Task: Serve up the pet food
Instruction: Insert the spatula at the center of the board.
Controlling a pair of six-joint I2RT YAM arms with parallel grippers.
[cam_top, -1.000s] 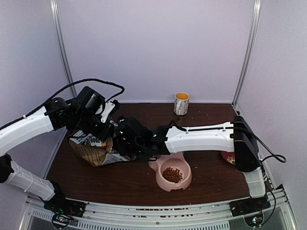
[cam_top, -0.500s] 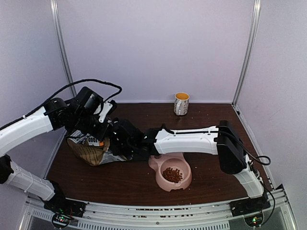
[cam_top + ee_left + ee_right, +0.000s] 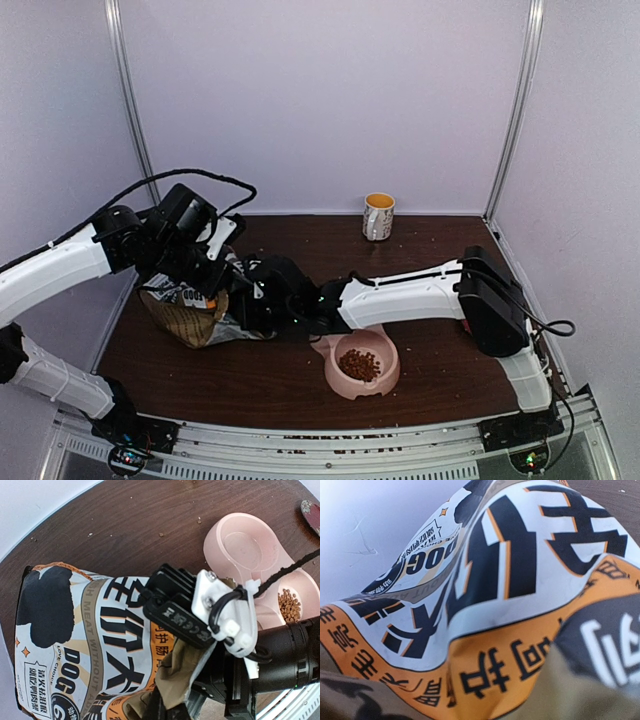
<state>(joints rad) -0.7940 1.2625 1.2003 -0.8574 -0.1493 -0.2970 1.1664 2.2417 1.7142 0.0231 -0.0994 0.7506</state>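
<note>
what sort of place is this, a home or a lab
Probably a robot lab test cell, not a home: two arms bolted along the table edge, bare pale walls with metal posts, and a dog-food bag and pink bowl as props.

1. The paper bag (image 3: 175, 670), left of the pink bowl (image 3: 235, 540), is creased matt brown paper; its printed label (image 3: 100, 630) is smooth and glossy.
2. The pink bowl is smooth plastic with a soft sheen.
3. The kibble (image 3: 289, 605) in it looks dry, rough and matt.
4. The mug (image 3: 378, 216) behind the bowl is glossy glazed ceramic.
5. The table (image 3: 260, 370) under the bowl is dark wood grain with a low sheen.
</note>
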